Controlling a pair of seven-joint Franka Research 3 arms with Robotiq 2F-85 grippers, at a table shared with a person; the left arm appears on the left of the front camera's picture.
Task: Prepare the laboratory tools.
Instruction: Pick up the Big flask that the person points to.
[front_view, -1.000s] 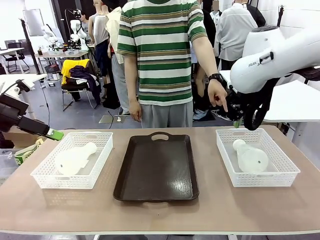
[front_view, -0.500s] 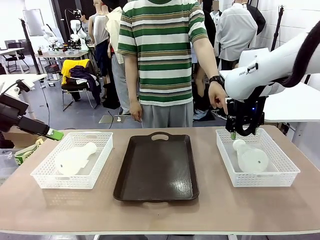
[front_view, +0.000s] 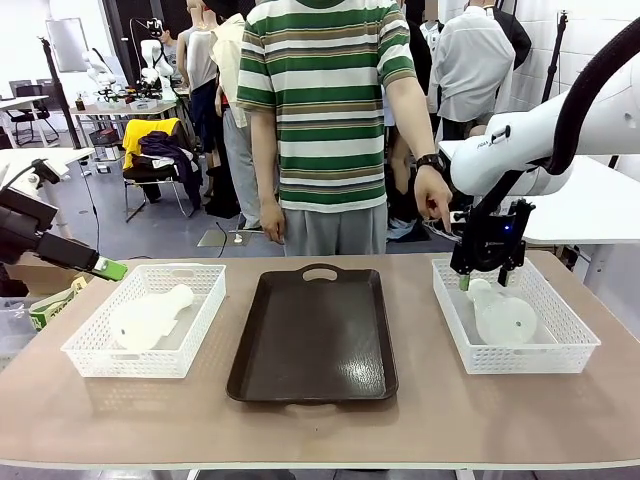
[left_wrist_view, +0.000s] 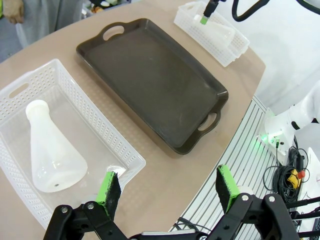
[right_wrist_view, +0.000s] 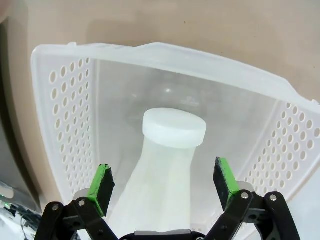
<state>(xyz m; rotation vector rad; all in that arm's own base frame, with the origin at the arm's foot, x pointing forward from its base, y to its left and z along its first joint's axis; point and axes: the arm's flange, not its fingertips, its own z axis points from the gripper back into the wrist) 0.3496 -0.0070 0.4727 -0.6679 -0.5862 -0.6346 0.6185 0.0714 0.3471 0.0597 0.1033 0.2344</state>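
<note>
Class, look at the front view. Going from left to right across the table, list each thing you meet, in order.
left white basket, with the left flask lying in it → dark brown tray → right white basket, with the right flask lying in it

Frosted, translucent white on one flask (front_view: 150, 318) at 9 o'clock from the tray (front_view: 315, 345) and on the other flask (front_view: 503, 320) at 3 o'clock. Dark brown with a dull sheen on that tray. Plain white, pierced in a regular grid of small holes, on the basket (front_view: 130, 366) at 9 o'clock and the second basket (front_view: 530, 358) at 3 o'clock. Light tan on the surface (front_view: 320, 425). Black with bright green pads (right_wrist_view: 103, 184) on the right tool (right_wrist_view: 162, 177); same black and green on the left tool (left_wrist_view: 168, 182). White on the right arm (front_view: 520, 145). Green, white and brown horizontal stripes on the person's shirt (front_view: 320, 100) at 12 o'clock; black on the wristwatch (front_view: 432, 156).
</note>
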